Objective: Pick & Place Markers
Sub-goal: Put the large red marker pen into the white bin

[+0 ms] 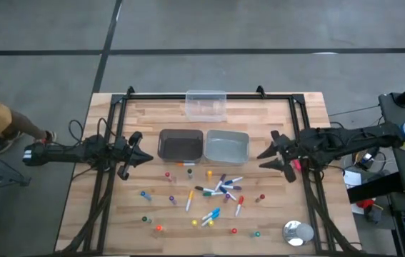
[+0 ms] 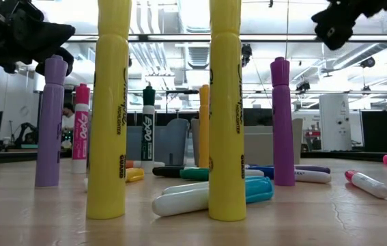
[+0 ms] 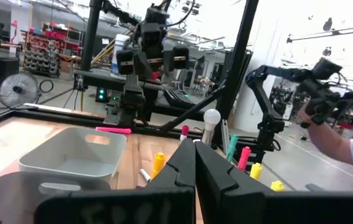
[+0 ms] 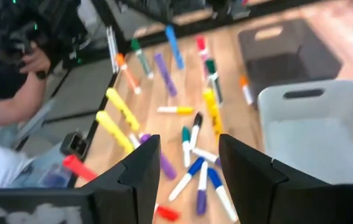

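- Wooden table (image 1: 273, 214) below you: markers (image 1: 216, 191) scattered in front of the dark bin (image 1: 180, 144) and grey bin (image 1: 227, 146).
- Your right gripper (image 4: 188, 165) hangs beside the grey bin, fingers spread, empty.
- Your left gripper (image 3: 195, 163) waits by the dark bin, fingers pressed together.

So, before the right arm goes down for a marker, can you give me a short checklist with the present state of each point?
1. Right pincer open: ok, its fingers stand apart.
2. Right pincer empty: ok, nothing between the fingers.
3. Markers within view of it: ok, many lie on the wood ahead of it.
4. Grey bin free to receive: ok, nothing shows inside it.
5. Left pincer out of the way: ok, shut, waiting beside the dark bin.
6. Which marker is the target: cannot tell.
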Robot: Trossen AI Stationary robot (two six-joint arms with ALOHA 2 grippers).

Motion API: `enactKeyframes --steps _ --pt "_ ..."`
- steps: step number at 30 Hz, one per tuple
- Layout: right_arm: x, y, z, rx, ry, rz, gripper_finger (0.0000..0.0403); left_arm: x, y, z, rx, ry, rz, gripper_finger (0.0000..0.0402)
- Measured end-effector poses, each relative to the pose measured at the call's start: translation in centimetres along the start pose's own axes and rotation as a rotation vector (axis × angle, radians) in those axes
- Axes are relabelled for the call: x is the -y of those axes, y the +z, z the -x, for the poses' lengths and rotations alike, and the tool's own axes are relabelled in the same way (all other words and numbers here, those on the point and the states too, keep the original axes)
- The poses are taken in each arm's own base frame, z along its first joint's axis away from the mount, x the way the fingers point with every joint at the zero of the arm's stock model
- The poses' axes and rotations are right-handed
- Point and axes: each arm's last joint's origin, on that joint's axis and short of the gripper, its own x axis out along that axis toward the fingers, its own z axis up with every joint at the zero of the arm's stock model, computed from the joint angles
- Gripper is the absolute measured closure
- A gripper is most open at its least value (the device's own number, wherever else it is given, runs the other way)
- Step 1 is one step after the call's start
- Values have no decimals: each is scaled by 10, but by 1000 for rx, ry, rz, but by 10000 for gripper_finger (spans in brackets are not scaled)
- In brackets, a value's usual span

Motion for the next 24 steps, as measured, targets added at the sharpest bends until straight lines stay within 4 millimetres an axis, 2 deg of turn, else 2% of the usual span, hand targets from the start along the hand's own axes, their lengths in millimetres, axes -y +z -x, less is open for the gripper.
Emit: enactKeyframes --steps 5,10,18,24 --pt "-24 12 -18 -172 15 14 243 0 0 0 4 -1 0 401" --pt "-48 18 -35 -351 -112 -1 248 0 0 0 4 -1 0 401" --pt "-88 18 -63 -615 -285 -114 249 0 0 0 5 -1 21 401" --pt "-115 11 -81 -756 -377 -96 256 0 0 0 2 0 22 401"
